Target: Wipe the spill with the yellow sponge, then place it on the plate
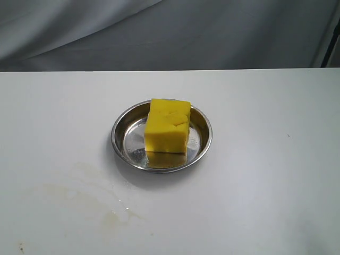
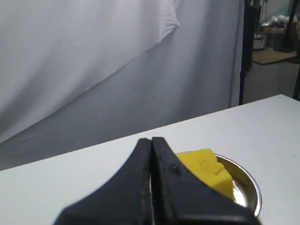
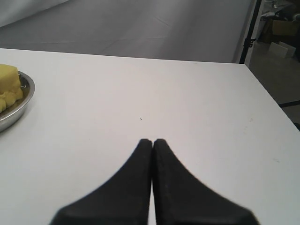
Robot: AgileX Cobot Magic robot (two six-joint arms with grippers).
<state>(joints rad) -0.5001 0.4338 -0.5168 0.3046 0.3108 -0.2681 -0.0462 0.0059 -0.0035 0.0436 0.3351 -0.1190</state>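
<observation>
Foam yellow sponge (image 1: 167,130) on round, likely steel plate (image 1: 118,127); left hand (image 2: 151,140), right hand (image 3: 153,141) together.

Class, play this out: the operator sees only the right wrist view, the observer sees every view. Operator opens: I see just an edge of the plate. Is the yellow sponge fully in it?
Observer: Yes, the yellow sponge sits wholly inside the plate.
Operator: Any stain showing?
Observer: Faint yellowish streaks of the spill mark the table left of the plate, nearer the camera.
Operator: And the other arm?
Observer: The left gripper is shut, holding nothing.
</observation>
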